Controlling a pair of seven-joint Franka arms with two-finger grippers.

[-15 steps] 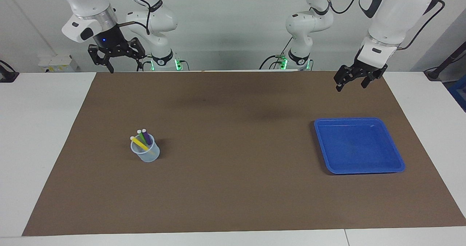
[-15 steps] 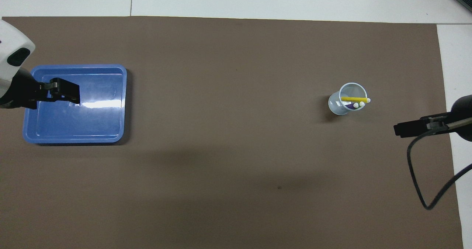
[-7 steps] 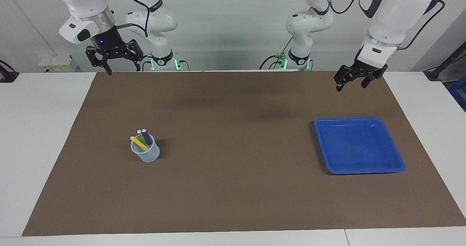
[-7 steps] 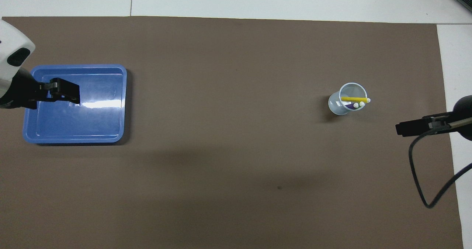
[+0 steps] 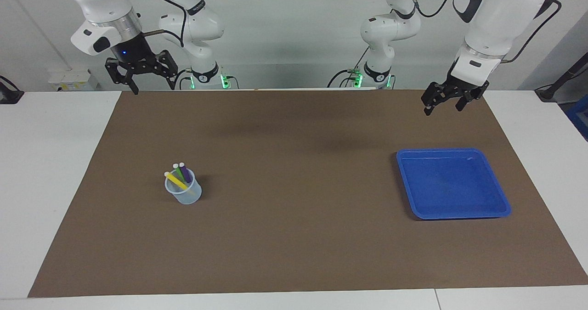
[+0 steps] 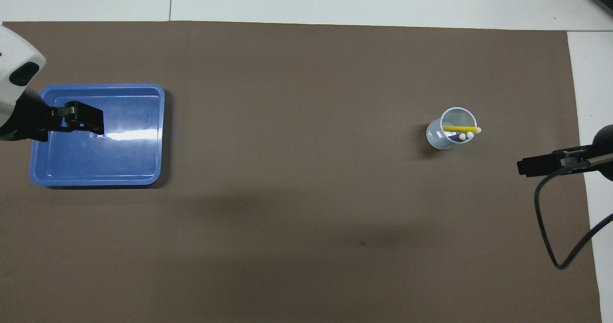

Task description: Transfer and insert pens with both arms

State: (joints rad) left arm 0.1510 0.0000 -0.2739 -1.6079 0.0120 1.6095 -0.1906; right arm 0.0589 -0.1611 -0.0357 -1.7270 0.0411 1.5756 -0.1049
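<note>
Three pens stand together in a small translucent cup point(image 5: 184, 195) point(image 6: 439, 139) on the brown mat, toward the right arm's end. The yellow pen point(image 5: 175, 180) point(image 6: 459, 128) leans across the rim, with the green pen point(image 5: 178, 172) and the purple pen point(image 5: 185, 172) point(image 6: 454, 139) beside it. My right gripper point(image 5: 154, 88) point(image 6: 531, 166) hangs open and empty, high over the mat's edge at that end, well apart from the cup. My left gripper point(image 5: 443, 110) point(image 6: 88, 122) is open and empty too, raised over the mat at the left arm's end.
A blue tray point(image 5: 415, 186) point(image 6: 161, 136) with nothing in it lies on the mat toward the left arm's end. The brown mat point(image 5: 294, 163) covers most of the white table point(image 5: 50, 163).
My right gripper has drifted only very slightly toward the right arm's end of the table. The left gripper, cup, pens and tray have not moved.
</note>
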